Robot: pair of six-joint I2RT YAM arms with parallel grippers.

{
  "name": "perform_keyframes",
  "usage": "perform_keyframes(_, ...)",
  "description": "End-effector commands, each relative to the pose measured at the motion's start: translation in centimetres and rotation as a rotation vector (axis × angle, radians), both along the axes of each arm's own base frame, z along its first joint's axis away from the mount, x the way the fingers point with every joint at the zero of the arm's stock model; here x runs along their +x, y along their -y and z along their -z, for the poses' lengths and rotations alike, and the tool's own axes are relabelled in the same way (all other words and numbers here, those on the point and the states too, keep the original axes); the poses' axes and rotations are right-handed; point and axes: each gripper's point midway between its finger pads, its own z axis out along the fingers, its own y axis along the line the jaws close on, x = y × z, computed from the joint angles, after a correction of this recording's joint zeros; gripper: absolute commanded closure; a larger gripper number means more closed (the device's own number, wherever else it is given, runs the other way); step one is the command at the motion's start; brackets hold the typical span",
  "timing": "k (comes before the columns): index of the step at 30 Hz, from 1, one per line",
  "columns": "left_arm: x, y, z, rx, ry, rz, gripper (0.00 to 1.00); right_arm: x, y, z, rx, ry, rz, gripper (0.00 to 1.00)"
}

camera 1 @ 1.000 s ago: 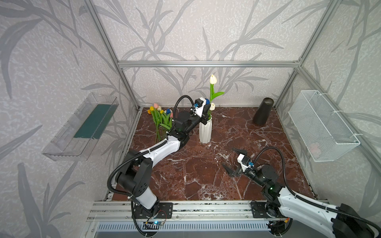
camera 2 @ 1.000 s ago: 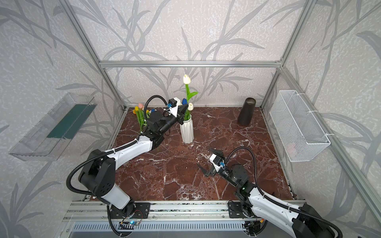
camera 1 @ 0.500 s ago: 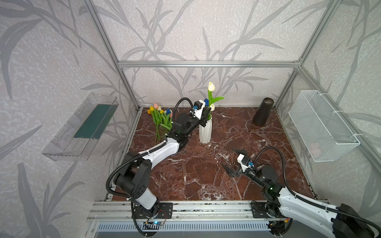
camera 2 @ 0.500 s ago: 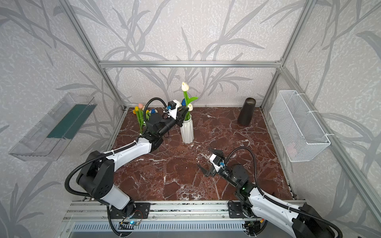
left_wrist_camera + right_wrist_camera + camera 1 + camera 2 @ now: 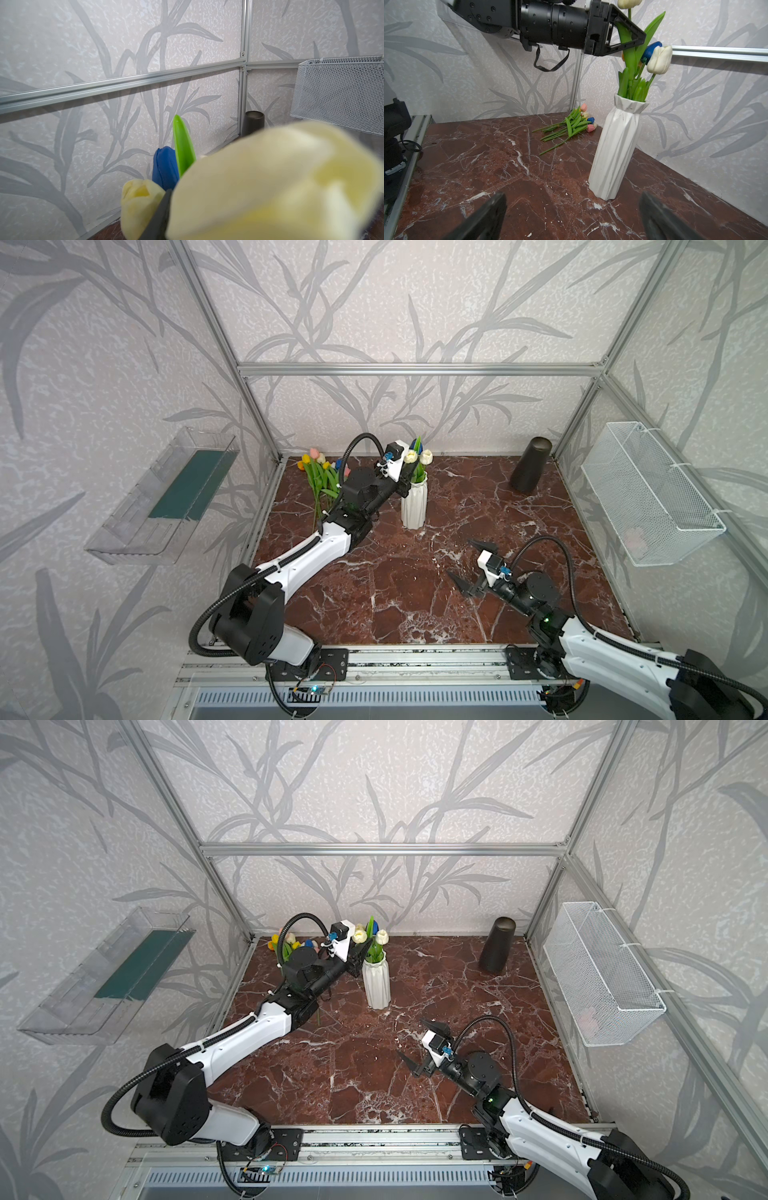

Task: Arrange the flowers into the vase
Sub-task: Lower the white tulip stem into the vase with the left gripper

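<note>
At the back of the marble surface [image 5: 415,593], roughly in the middle, the white ribbed vase [image 5: 414,506] stands upright with a few flowers in it already. I can make out two white heads [image 5: 417,456] and a blue one [image 5: 652,51]. There may be a bit of orange tucked behind the leaves, but it's too hidden to be sure. Their stems go down through the mouth and the heads sit well above the rim.

So it's partly done, I'd say well under half. The rest of the flowers [image 5: 573,124] are in a loose bunch flat on the surface in the back left corner, apart from the vase. There are pink, white, blue and yellow heads in there, and they overlap too much for me to count.

The left gripper [image 5: 409,475] is right up at the stems just above the vase mouth. The lower right of the left wrist view is mostly white petals, with one dark finger poking between two heads. Honestly I can't tell if it's pinching a stem or has let go.

The right gripper [image 5: 462,558] hovers over the front right part of the surface, fingers spread wide, nothing in it, well away from both vase and bunch.

What's left, as I read it, is picking up the bunch stem by stem and getting it all into the vase.
</note>
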Motion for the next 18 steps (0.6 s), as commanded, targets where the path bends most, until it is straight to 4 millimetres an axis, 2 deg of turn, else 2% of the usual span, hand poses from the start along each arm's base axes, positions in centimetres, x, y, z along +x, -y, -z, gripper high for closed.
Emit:
perform_keyframes(1,0.2,-0.6,-1.1,0.053,-0.009,-0.026,0.72,-0.1,-0.3,-1.3,0.028,0.027,-0.012,0.0)
perform_keyframes(9,3.4,-1.3,0.2,0.127,-0.167,-0.134,0.74,-0.1,-0.2,-1.4,0.029,0.029,-0.009,0.0)
perform_keyframes(18,3.7,0.1,1.3,0.195,-0.26,-0.075,0.76,-0.1,-0.2,-1.5,0.032,0.03,-0.012,0.0)
